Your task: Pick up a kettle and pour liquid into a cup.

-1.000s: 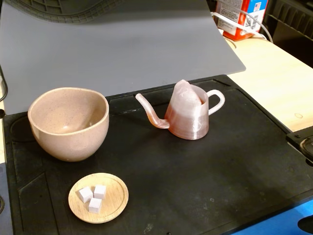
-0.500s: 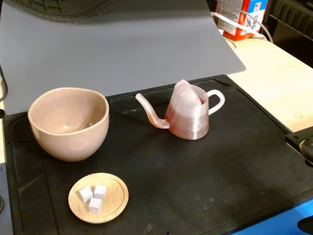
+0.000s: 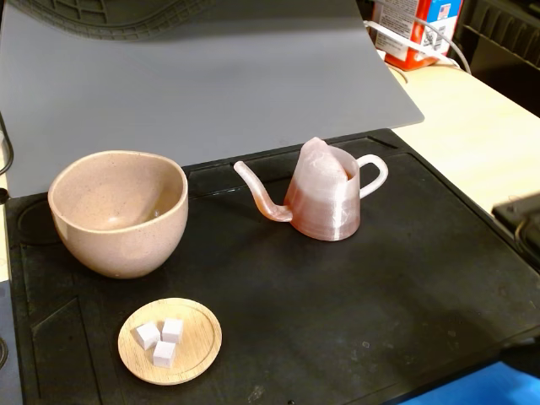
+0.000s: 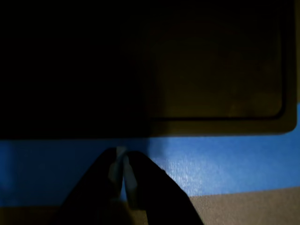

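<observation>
- Fixed view: a black moulded mat (image 3: 337,312) with raised edges and shallow recessed panels covers most of the frame; a smooth grey sheet (image 3: 211,76) lies behind it across the upper half.
- The kettle (image 3: 325,198) stands upright at centre frame on the mat. Body is translucent pinkish plastic, conical with fine horizontal ridges; a long thin curved spout points left toward the cup, and a small white loop handle sits on its right side.
- A darker reddish band shows through the lower body and the spout; whether this is liquid cannot be confirmed.
- The cup (image 3: 118,211) sits at left centre, well apart from the kettle. Round, handleless, beige speckled ceramic, wider than the kettle; interior looks empty.
- A small flat round wooden dish (image 3: 198,342) lies at lower left, near the cup's base, holding three white cubes (image 3: 160,342).
- Nothing stands between the spout and the cup.
- A red carton (image 3: 413,29) with cables sits at upper right on a pale wooden tabletop (image 3: 472,135).
- A dark part of the arm enters at the right edge.
- Wrist view: the gripper (image 4: 123,171) at lower centre hangs over a blue surface (image 4: 211,164), just below the mat's dark edge; its jaws are pressed together, holding nothing.
</observation>
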Available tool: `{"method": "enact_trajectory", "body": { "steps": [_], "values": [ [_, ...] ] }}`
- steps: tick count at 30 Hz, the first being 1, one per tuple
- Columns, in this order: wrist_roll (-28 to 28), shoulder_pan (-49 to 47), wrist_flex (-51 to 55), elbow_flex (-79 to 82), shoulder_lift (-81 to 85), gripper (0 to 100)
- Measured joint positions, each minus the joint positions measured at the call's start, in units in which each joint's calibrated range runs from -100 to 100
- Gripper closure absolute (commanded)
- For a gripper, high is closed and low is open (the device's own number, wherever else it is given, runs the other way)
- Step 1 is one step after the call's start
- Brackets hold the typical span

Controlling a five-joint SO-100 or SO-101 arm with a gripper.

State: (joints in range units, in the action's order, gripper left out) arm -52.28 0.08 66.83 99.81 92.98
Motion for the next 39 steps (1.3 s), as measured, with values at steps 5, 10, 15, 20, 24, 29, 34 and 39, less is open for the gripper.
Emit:
{"method": "enact_trajectory", "body": {
  "steps": [5,10,15,20,24,29,34,39],
  "values": [
    [0.0,0.0,-21.6,-0.1,-10.5,99],
    [0.0,-3.3,-45.2,-0.1,-19.9,99],
    [0.0,-2.7,-51.0,-8.7,-32.9,97],
    [0.0,-2.8,-53.8,-19.6,-44.9,89],
    [3.4,-2.1,-71.6,-20.5,-58.6,89],
    [5.8,-1.3,-82.8,-21.0,-70.7,80],
    [8.6,-1.0,-86.9,-27.7,-80.2,80],
    [10.0,0.9,-87.3,-36.6,-88.6,80]
  ]
}}
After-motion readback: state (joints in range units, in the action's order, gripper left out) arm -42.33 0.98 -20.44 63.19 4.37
